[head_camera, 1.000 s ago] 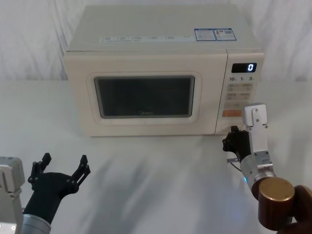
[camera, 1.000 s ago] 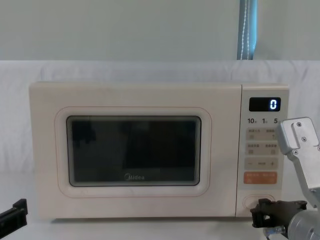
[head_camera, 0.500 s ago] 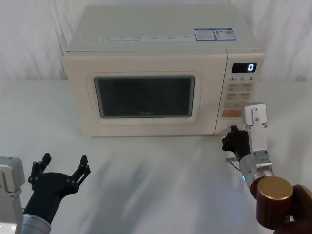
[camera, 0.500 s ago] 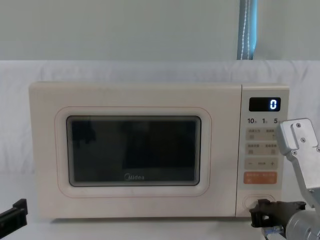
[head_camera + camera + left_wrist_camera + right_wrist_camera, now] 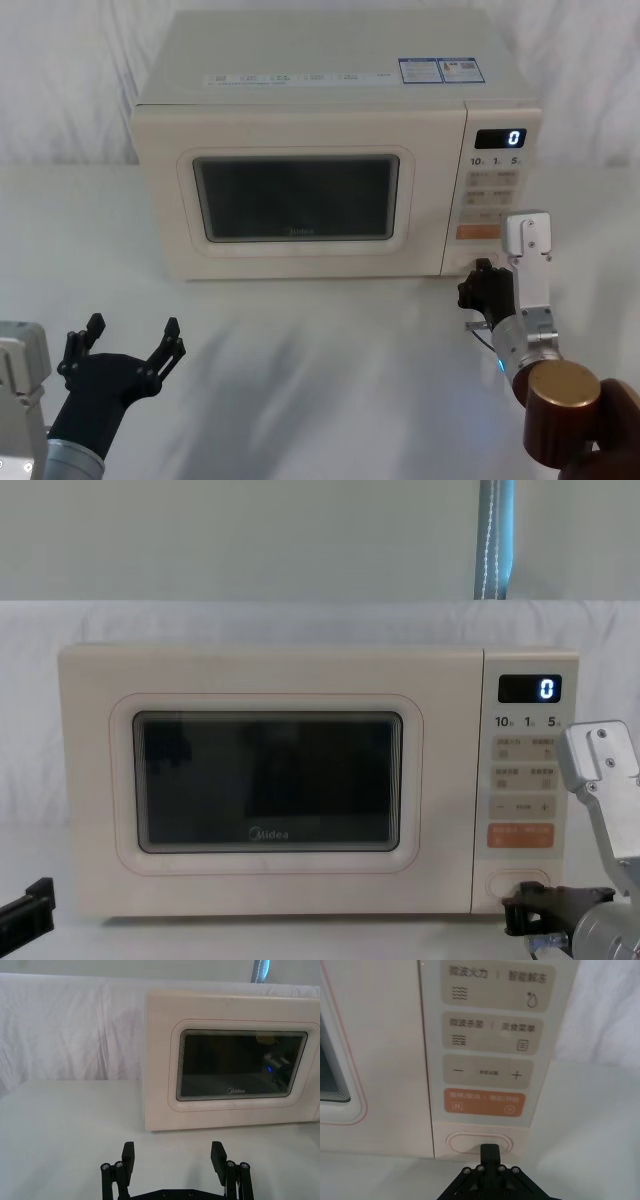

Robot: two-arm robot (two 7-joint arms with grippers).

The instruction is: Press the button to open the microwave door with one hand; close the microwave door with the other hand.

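The microwave door (image 5: 295,200) with its dark window is flush with the cream microwave body; it also appears in the chest view (image 5: 265,785) and left wrist view (image 5: 240,1067). The pill-shaped button (image 5: 465,1142) sits at the bottom of the control panel (image 5: 520,780), under the orange key. My right gripper (image 5: 490,1152) is shut, its joined fingertips at the button's (image 5: 505,884) lower edge; whether they touch it I cannot tell. In the head view the right gripper (image 5: 478,285) is at the panel's foot. My left gripper (image 5: 133,327) hovers open near the table's front left, far from the door.
The microwave stands on a white cloth-covered table (image 5: 320,340) with a white draped backdrop behind. Its display (image 5: 530,688) reads 0. Bare tabletop lies between the left gripper (image 5: 173,1150) and the microwave front.
The right gripper has shifted slightly right at the foot of the control panel. The door is still closed and the left arm has not moved.
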